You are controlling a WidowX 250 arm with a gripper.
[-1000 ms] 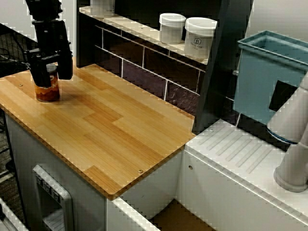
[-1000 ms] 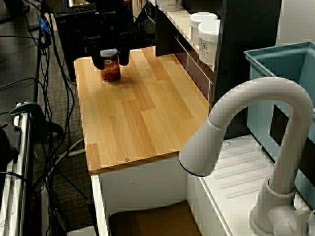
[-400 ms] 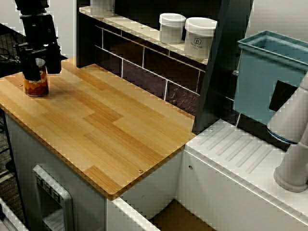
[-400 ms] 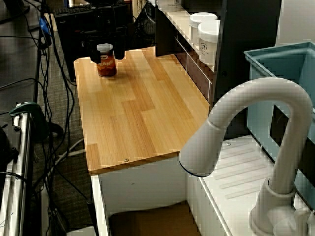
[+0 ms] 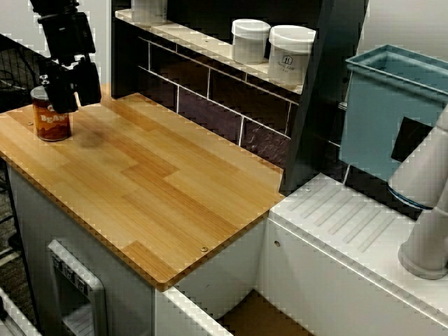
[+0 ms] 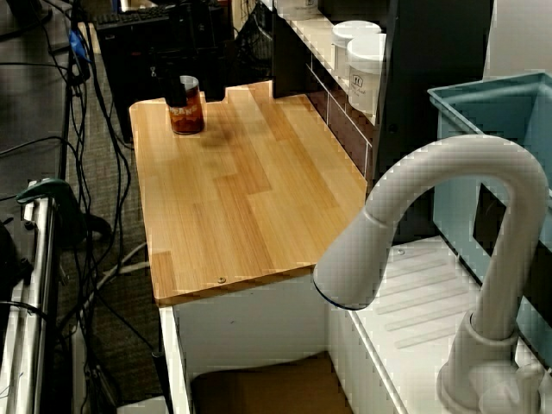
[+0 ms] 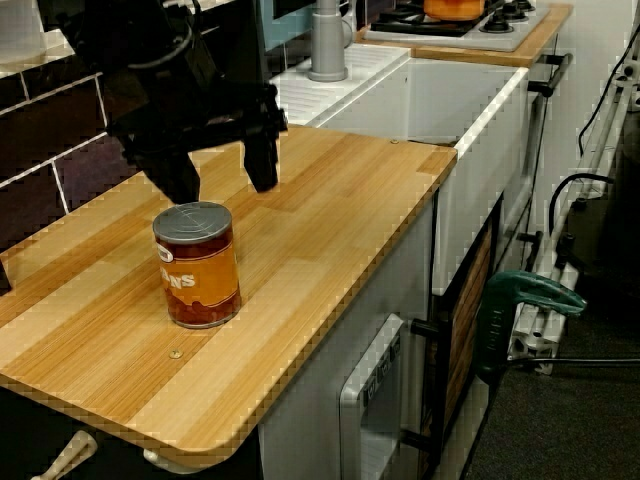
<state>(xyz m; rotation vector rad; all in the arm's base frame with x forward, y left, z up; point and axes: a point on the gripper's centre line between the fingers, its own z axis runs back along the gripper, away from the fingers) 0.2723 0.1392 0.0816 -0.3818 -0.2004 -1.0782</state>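
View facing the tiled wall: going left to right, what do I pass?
Orange can → plain white jar → labelled white jar → blue bin → white faucet.

Arm [image 7: 150,55] cropped by the top edge above gripper [image 7: 222,178], label lettering on can [image 7: 198,265] too blurred to read, gripper lost against dark clutter in the view from behind the faucet [image 6: 431,159], faucet base and blue bin [image 6: 496,112] cropped at frame edges
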